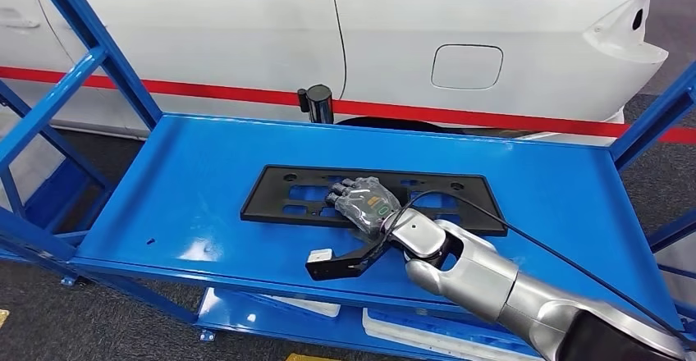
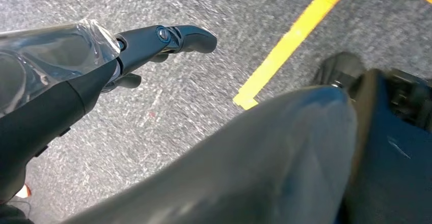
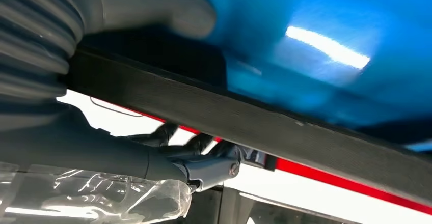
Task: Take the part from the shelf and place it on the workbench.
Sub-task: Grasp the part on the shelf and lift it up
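The right hand grips the black part (image 1: pixel 287 194).

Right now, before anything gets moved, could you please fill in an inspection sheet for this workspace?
Surface: blue shelf, top level, glossy metal with light glare.
Job's things: flat black part with cut-outs is held just above the shelf, long side across the view.
Clutter: nothing seen on the top level; white items lie on the level below.
Hands: right hand holds the part, fingers over its near edge; right wrist view shows thumb and fingers on either side of the edge. Left hand hangs over the floor, holding nothing.
Cables: black cable runs along the right arm.
Surroundings: white car and a red barrier belt behind the shelf; grey floor with a yellow line.
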`<state>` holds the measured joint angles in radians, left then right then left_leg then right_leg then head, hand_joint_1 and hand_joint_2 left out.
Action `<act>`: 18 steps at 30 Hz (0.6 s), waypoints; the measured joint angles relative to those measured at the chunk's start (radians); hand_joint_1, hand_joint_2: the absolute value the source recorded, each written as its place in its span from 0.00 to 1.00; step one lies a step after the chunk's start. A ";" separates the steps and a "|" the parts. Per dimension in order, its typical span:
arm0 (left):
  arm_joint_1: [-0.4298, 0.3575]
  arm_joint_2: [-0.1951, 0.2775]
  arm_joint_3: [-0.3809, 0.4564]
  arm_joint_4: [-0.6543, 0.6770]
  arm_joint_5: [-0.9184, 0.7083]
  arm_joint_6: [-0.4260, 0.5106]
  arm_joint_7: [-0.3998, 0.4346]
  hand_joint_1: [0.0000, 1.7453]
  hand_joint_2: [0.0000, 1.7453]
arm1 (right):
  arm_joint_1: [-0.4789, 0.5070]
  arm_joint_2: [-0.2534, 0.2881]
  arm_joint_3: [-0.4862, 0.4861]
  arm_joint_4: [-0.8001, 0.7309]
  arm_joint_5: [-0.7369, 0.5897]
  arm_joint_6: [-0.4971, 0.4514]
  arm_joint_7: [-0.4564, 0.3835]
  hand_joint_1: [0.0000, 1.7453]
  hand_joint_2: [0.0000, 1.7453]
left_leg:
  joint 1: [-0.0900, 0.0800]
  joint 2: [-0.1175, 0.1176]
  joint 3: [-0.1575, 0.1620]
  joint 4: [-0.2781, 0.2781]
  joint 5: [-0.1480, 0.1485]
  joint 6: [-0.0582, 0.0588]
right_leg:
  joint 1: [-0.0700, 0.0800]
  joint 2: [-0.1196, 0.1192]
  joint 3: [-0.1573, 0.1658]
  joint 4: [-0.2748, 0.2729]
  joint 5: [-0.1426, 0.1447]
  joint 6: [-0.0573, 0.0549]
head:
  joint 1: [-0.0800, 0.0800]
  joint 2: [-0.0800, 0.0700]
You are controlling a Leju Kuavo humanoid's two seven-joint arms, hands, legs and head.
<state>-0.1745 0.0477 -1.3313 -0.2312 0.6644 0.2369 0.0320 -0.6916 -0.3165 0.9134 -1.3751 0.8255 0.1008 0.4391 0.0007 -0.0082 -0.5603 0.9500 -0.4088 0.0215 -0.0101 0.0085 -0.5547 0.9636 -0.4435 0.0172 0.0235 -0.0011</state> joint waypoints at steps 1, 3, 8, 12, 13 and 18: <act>-0.001 0.000 0.000 0.000 0.000 0.000 -0.001 0.00 0.00 | -0.005 0.003 0.002 0.003 0.000 0.000 0.000 1.00 1.00 | 0.001 0.001 -0.008 0.018 -0.013 -0.005 | -0.002 0.000 0.000 -0.001 0.002 -0.005 | 0.000 0.000; -0.002 0.000 0.000 0.000 -0.001 -0.001 -0.002 0.00 0.00 | -0.011 0.010 0.005 0.009 0.000 0.001 0.000 1.00 1.00 | 0.004 0.002 -0.055 0.129 -0.074 -0.016 | -0.004 -0.002 0.000 -0.002 0.004 -0.010 | -0.001 0.000; 0.000 0.003 0.000 0.000 -0.008 -0.002 -0.003 0.00 0.00 | -0.015 0.021 0.009 0.011 0.004 -0.014 -0.003 1.00 1.00 | 0.005 0.002 -0.122 0.269 -0.107 -0.017 | -0.001 -0.003 0.000 -0.001 0.003 -0.011 | -0.001 0.000; -0.007 0.006 0.000 0.000 -0.016 -0.002 -0.002 0.00 0.00 | -0.016 0.027 0.010 0.011 0.008 -0.073 -0.021 1.00 1.00 | -0.003 0.002 -0.002 0.008 -0.003 0.002 | 0.002 0.004 0.000 -0.002 0.002 -0.004 | 0.000 0.000; -0.008 0.007 0.000 0.000 -0.017 -0.002 -0.001 0.00 0.00 | -0.016 0.028 0.010 0.011 0.012 -0.091 -0.026 1.00 1.00 | -0.006 0.001 0.001 -0.005 -0.001 0.005 | 0.002 0.005 -0.001 -0.003 0.003 0.000 | 0.000 0.000; -0.012 0.008 0.000 0.000 -0.016 -0.008 0.002 0.00 0.00 | -0.027 0.031 0.004 -0.004 0.051 -0.182 -0.042 1.00 1.00 | -0.002 0.003 0.006 -0.020 0.014 0.033 | 0.000 0.002 -0.042 0.081 -0.055 0.022 | 0.002 0.000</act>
<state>-0.1862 0.0562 -1.3314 -0.2312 0.6480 0.2292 0.0340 -0.7184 -0.2852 0.9177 -1.3790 0.8768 -0.0808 0.3974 -0.0015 -0.0054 -0.5539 0.9299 -0.3953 0.0542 -0.0101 0.0104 -0.5962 1.0450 -0.4985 0.0389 0.0258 -0.0011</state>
